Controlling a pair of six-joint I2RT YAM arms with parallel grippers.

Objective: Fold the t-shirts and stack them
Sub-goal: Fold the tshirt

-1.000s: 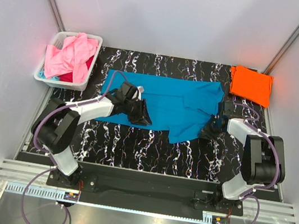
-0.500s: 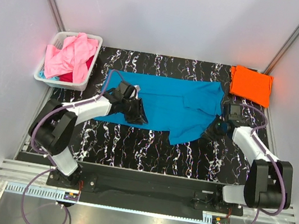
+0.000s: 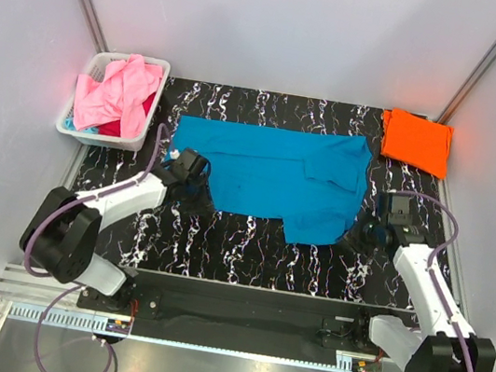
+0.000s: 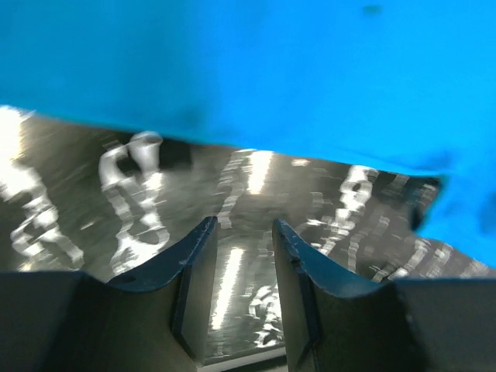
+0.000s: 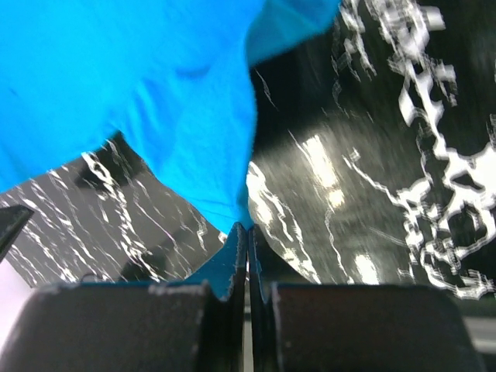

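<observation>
on glossy marbled table (image 3: pixel 247 254) — soft teal t-shirt (image 3: pixel 264 172), corner in right pincer (image 5: pixel 247 232)

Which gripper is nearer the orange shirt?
Right. The right gripper sits just in front of the orange shirt; the left gripper is across the table at the teal shirt's left edge.

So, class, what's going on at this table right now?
A bright teal-blue cloth t-shirt lies spread on the black marbled table, mid-fold. The robot's right gripper is shut on its near right corner. The left gripper is open and empty, just off its near left edge. A folded orange t-shirt lies at the far right.
</observation>
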